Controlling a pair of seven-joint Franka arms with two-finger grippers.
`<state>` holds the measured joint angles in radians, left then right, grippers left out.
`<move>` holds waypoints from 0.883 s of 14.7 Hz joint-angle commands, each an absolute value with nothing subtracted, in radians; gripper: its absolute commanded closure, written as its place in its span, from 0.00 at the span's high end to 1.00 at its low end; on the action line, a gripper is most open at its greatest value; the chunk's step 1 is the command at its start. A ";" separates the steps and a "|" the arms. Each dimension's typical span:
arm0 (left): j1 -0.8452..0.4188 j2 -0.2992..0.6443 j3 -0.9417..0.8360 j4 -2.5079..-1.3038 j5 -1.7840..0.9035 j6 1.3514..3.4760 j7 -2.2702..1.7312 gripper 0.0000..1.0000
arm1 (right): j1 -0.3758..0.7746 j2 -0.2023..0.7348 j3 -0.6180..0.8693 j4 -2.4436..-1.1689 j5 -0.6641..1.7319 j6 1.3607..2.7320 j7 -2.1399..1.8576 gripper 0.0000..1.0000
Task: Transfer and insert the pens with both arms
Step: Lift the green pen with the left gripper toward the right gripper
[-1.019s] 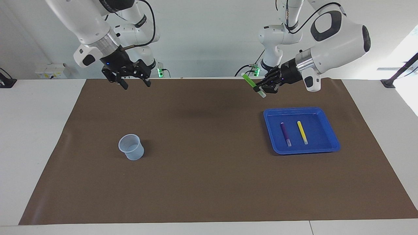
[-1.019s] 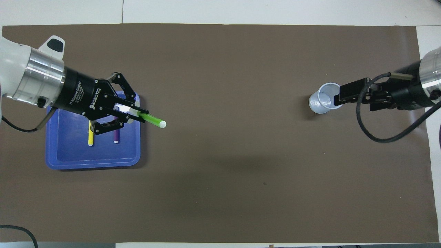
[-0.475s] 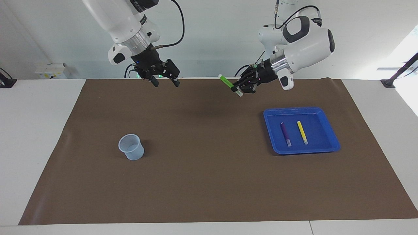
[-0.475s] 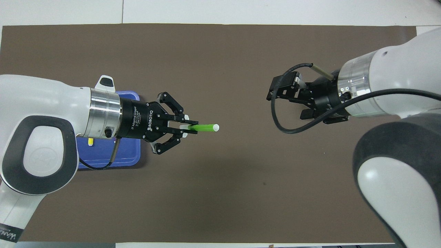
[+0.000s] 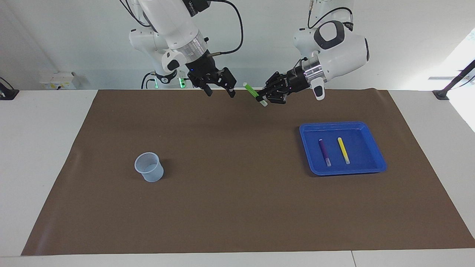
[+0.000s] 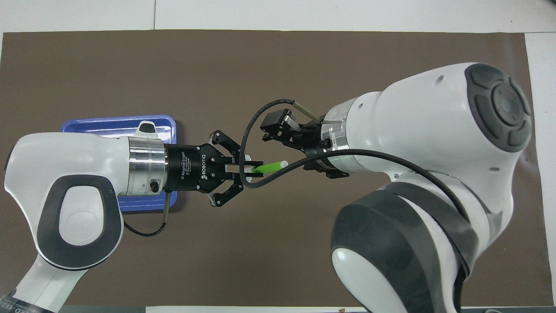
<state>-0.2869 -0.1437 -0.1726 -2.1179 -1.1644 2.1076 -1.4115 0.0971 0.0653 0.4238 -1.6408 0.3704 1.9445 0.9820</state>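
Observation:
My left gripper is shut on the green pen, held tilted in the air, its free end up, over the middle of the brown mat. The pen's free end points at my right gripper, which hangs open a short gap away and does not touch it. The purple pen and the yellow pen lie side by side in the blue tray toward the left arm's end. In the overhead view the left arm hides both.
A pale translucent cup stands upright on the brown mat toward the right arm's end; the right arm hides it in the overhead view. The bases of my own two arms, with green lights, stand at the robots' edge of the table.
Both arms have swung in toward the table's middle. The left gripper has carried the green pen away from the tray, and the open right gripper has come close to the pen's free end.

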 commanded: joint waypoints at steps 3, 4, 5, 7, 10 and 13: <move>-0.307 -0.181 -0.160 -2.167 -1.235 2.161 -1.420 0.00 | 0.081 0.063 0.460 -1.634 0.374 1.910 1.026 1.00; -0.307 -0.181 -0.160 -2.168 -1.239 2.163 -1.420 0.00 | 0.081 0.060 0.460 -1.634 0.374 1.896 1.025 1.00; -0.307 -0.181 -0.160 -2.168 -1.239 2.163 -1.420 0.00 | 0.081 0.057 0.460 -1.632 0.373 1.872 1.019 1.00; -0.307 -0.181 -0.160 -2.168 -1.244 2.163 -1.420 0.00 | 0.081 0.052 0.459 -1.629 0.364 1.855 1.014 1.00; -0.307 -0.184 -0.160 -2.171 -1.249 2.164 -1.420 0.00 | 0.080 0.054 0.459 -1.623 0.364 1.867 1.014 0.98; -0.307 -0.187 -0.160 -2.178 -1.259 2.164 -1.419 0.00 | 0.078 0.058 0.457 -1.618 0.364 1.885 1.015 0.75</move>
<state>-0.2901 -0.1467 -0.1705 -2.1350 -1.2327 2.1417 -1.4118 0.0935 0.0598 0.4477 -1.6240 0.3684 1.8758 1.0120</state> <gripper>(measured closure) 0.833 0.048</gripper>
